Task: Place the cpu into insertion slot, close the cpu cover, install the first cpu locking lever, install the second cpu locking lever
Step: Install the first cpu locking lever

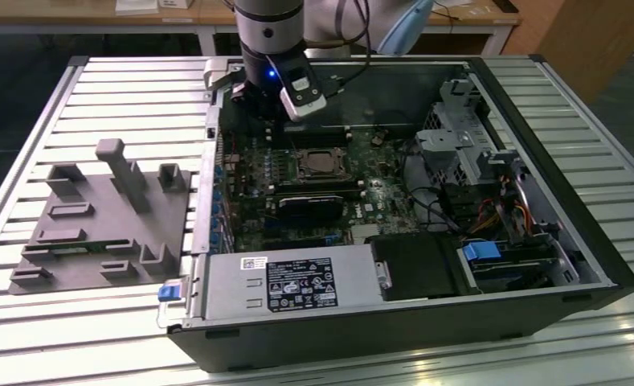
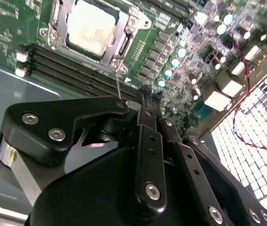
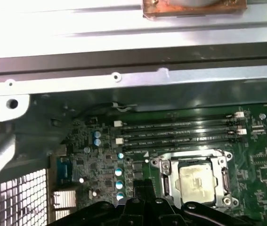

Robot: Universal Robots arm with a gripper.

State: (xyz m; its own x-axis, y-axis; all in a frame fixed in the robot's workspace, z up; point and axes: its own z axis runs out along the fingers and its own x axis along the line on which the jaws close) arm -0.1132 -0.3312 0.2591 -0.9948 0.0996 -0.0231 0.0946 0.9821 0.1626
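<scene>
The cpu (image 3: 195, 182) is seen lying flat in the insertion slot (image 1: 301, 167) on the green board (image 3: 265, 172). The cpu cover (image 3: 165, 181) appears to be folded down around it as a silvery frame. Whether the locking levers are latched cannot be told. In the second wrist view a thin metal rod (image 2: 118, 84) is seen rising from the slot's corner towards the hand, and it is judged to be an unlatched lever. The memory slots (image 3: 180, 134) are found just beside the insertion slot, between it and the wall of the case (image 1: 402, 338).

The main risk is judged to be a slip at that rod. It is thin and looks springy, so an off-centre push could let it snap back or slide past its hook, and the cover would not be clamped over the cpu. The small capacitors (image 3: 119, 170) crowded near the slot could also be struck if the hand were brought down at a slant.

The hand (image 2: 145, 94) is held just above the board near the memory slots. It is clenched, with the fingertips pressed together. Nothing is seen gripped between them, though the rod's top is hidden close by.
</scene>
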